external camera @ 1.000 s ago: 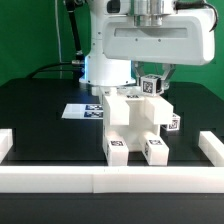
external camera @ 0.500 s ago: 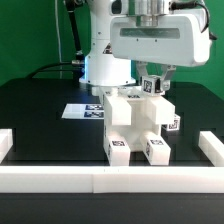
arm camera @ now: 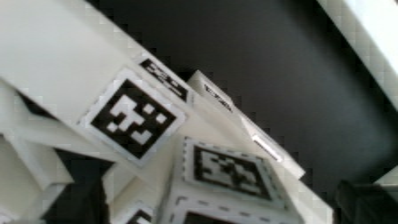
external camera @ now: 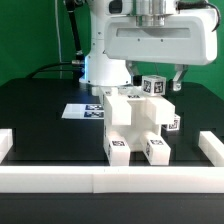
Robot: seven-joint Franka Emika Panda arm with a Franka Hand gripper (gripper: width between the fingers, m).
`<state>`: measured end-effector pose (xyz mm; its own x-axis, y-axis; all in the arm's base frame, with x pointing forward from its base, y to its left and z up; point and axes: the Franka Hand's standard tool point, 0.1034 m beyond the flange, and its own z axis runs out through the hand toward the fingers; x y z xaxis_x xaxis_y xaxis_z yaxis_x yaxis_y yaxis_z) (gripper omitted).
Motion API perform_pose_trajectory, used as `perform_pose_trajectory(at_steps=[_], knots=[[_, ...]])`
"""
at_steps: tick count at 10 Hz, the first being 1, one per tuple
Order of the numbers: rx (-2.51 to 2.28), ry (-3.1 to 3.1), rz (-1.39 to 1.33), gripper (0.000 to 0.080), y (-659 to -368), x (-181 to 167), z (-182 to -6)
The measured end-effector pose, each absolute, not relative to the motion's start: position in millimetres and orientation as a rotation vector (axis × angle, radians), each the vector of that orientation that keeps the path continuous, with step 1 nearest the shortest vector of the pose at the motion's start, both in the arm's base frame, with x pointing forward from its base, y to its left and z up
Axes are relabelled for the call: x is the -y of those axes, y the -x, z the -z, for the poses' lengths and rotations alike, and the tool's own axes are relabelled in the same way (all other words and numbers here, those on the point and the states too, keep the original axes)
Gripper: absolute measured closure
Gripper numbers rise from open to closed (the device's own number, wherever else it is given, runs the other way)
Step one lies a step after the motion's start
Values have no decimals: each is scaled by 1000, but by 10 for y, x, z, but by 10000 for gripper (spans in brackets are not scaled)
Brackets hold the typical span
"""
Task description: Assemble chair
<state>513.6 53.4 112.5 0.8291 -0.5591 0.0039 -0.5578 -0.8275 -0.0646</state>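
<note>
The white chair [external camera: 135, 125] stands partly put together in the middle of the black table, resting on two tagged feet at the front. A small tagged white piece [external camera: 152, 87] sits on its top rear. My gripper [external camera: 154, 80] hangs directly over that piece and is open. One dark finger [external camera: 131, 76] stands on either side, clear of it. The wrist view is filled with the chair's white faces from close up, showing a large tag [arm camera: 134, 115] and a second tag [arm camera: 231, 168].
The marker board [external camera: 82, 110] lies flat behind the chair toward the exterior view's left. A long white border wall [external camera: 110, 179] runs along the front, with short arms at both sides. The robot's white base [external camera: 100, 65] rises behind the chair.
The jaws have spread apart and let go of the small tagged piece, which stays in place on the chair. The arm itself has hardly moved.
</note>
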Motion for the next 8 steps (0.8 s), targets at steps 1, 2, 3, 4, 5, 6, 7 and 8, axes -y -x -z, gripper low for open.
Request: perform_pose_trajectory(at_steps=[1, 2, 3, 4, 5, 6, 7, 8], knots=[[-770, 2984, 39, 151, -5137, -539, -1126], [-682, 3006, 43, 151, -5139, -555, -1128], [-551, 3041, 51, 150, -5145, -570, -1136], [-452, 3059, 53, 150, -5146, -572, -1138], [-297, 3084, 57, 150, -5144, -576, -1137], [-139, 3098, 58, 150, -5138, -573, -1133], [-19, 3103, 61, 150, -5138, -567, -1132], [81, 3105, 62, 150, -5139, -555, -1132]])
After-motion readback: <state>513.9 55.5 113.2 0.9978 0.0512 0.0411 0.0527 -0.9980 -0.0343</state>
